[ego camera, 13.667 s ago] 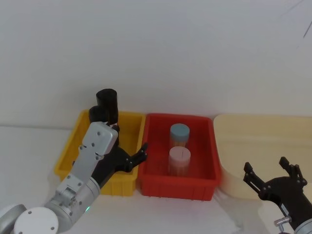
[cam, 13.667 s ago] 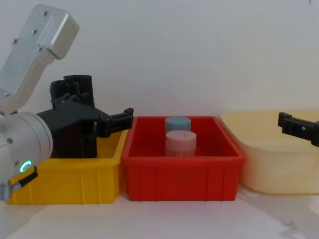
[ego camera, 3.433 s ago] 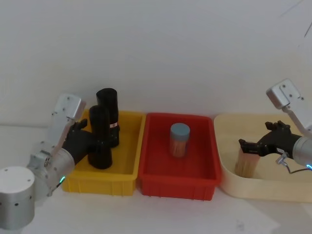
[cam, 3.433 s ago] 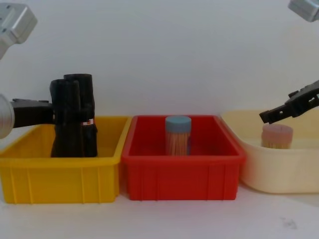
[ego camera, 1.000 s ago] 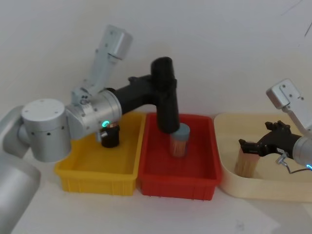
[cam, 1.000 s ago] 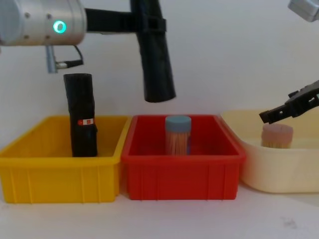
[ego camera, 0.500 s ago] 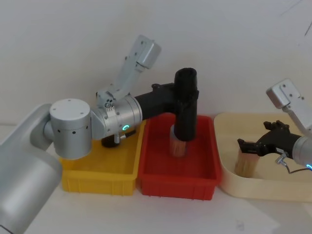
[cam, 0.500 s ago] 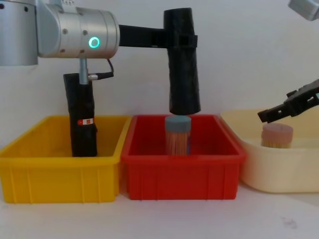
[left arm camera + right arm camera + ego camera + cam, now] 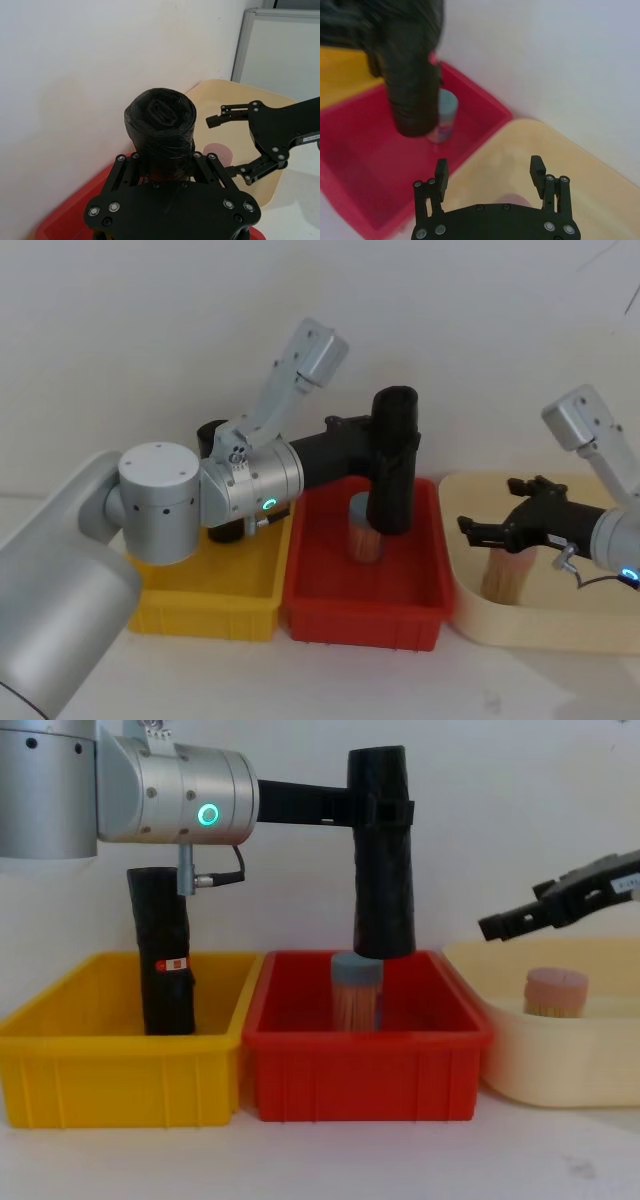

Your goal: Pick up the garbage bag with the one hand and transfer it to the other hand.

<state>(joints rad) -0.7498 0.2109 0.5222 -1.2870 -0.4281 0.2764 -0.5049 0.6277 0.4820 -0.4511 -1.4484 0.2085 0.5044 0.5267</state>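
The bag [image 9: 383,855] hung upright over the red bin [image 9: 365,1065], its lower end hanging free beside the blue-lidded jar [image 9: 357,992], with open space below. The left gripper [image 9: 385,808] clamped its upper part; the lower length stood bare. Open air lay between it and the right gripper [image 9: 490,508], spread wide above the tub [image 9: 560,1055] and its pink-lidded jar [image 9: 555,992]. The stickered roll [image 9: 165,955] stood well apart in the yellow bin [image 9: 120,1070].
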